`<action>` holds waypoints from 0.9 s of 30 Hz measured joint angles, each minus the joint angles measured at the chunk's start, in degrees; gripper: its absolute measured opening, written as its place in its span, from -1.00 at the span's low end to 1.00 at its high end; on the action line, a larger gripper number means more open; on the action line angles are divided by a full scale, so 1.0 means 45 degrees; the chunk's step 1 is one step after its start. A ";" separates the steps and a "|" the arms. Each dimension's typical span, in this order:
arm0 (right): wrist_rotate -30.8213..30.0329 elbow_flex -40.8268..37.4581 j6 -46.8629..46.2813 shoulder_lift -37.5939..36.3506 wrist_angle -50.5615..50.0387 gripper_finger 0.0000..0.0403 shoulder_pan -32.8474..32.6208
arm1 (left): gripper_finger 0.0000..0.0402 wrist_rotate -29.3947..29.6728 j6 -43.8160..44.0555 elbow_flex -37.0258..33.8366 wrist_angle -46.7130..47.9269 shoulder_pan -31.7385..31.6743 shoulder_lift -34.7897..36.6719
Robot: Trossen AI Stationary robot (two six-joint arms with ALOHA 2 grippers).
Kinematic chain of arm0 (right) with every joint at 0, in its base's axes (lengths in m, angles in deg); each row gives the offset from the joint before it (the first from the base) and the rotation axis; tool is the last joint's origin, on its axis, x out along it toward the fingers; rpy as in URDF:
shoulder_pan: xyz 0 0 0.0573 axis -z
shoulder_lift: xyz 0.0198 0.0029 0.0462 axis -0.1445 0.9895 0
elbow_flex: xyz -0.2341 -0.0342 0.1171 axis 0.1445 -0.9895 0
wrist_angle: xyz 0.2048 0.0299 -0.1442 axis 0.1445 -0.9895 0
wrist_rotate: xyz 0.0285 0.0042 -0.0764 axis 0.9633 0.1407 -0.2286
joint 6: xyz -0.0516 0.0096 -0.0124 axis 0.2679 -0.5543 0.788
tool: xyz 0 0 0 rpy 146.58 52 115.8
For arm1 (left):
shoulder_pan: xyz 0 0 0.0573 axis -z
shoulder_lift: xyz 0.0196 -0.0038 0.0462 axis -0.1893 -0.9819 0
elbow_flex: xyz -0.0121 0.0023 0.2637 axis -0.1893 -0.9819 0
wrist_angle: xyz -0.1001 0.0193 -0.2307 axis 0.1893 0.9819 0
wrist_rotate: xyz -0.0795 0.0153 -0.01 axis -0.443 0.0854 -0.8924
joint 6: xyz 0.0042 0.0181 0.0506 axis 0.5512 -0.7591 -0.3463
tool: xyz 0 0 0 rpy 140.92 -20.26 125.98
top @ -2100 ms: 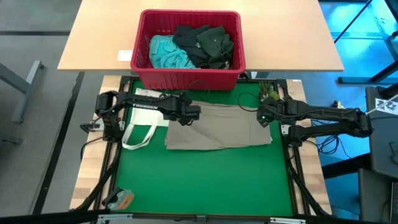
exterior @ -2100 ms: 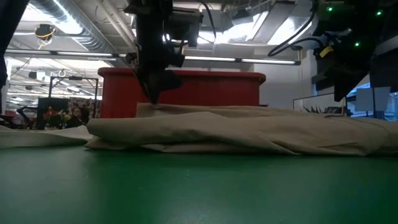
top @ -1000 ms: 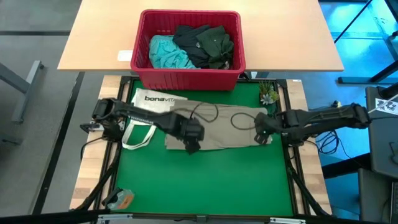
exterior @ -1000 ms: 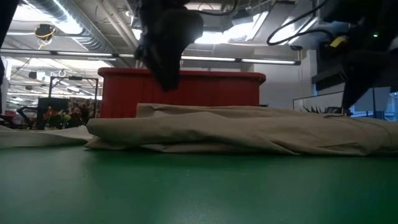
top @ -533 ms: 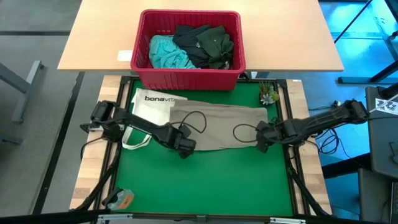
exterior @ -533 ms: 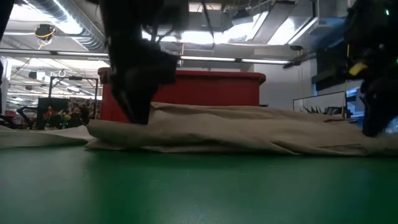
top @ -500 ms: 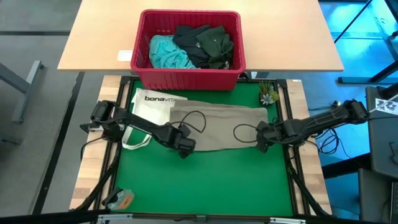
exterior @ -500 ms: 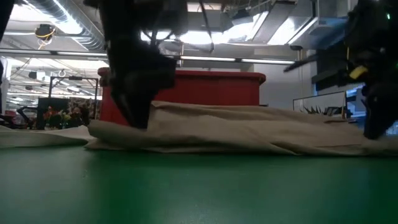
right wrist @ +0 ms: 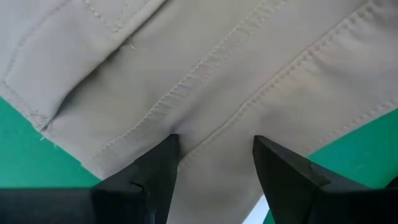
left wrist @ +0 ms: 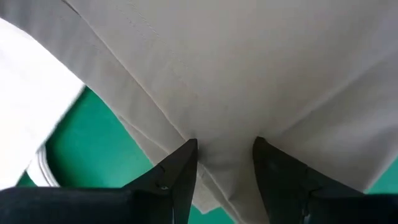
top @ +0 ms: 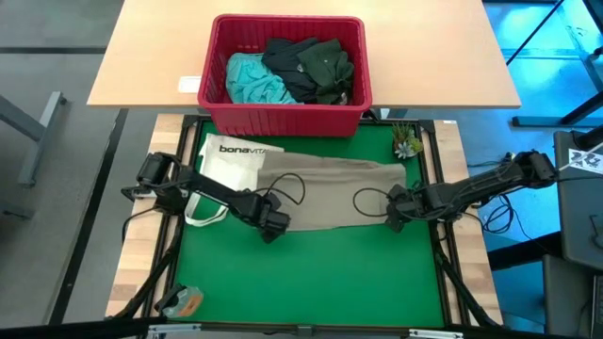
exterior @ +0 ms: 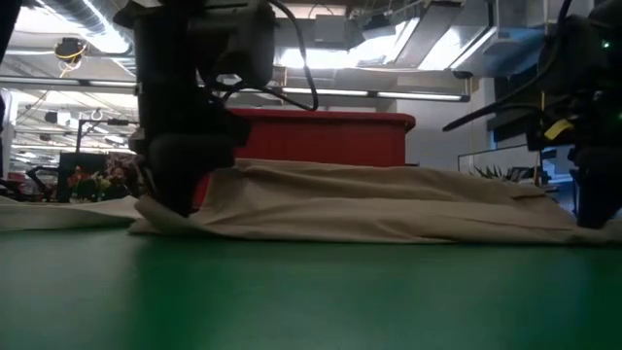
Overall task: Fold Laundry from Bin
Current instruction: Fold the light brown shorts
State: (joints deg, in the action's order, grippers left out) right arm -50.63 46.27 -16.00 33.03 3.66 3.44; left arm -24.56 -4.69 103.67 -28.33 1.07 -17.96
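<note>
A: What is shown from above?

B: The khaki garment [top: 325, 193] is laid flat on the green desk [top: 311, 273], just in front of the red bin [top: 283, 118], in which the turquoise, dark grey and dark green laundry [top: 292, 69] is left. A white tote bag [top: 226, 165] is seen beside the garment. The left end effector [top: 270, 226] is set at the near left corner of the garment, the right end effector [top: 394, 218] at the near right corner.

A: And which step is judged to be in hand?

B: The near hem is being taken at both corners for the first fold. Next, a closing of both sets of fingers and an even lift toward the bin would be called for.

A: What is added at desk height?

B: Both end effectors are seen down at the cloth edge, left [exterior: 175, 199] and right [exterior: 591, 219]; the slight hump of the garment [exterior: 389, 199] is shown there, which is hidden from above.

A: The left wrist camera?

B: The fingers [left wrist: 180, 171] are seen parted, with the hem [left wrist: 227, 146] lying between them; nothing is pinched yet.

A: The right wrist camera?

B: The same is shown: fingers [right wrist: 155, 171] spread astride a stitched seam [right wrist: 211, 134], unclamped. Only these close views settle that.
</note>
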 joint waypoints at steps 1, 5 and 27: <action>0.0180 0.0000 0.0005 0.0044 0.0033 0.04 0.0012 | -0.25 -0.0095 0.0021 0.0000 0.0082 0.0080 0.0000; 0.1021 0.0003 0.0016 0.0094 0.0108 0.04 0.0008 | -0.25 -0.0269 0.0250 0.0000 0.0202 0.0419 0.0000; -0.2539 0.3900 0.1310 0.0017 -0.2861 0.04 0.0000 | -0.25 0.0377 -0.0590 0.2726 0.2678 0.0535 0.0126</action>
State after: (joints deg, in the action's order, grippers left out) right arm -62.05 63.82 -10.11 33.10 -9.21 3.44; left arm -22.86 -7.35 115.94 -16.28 3.48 -17.39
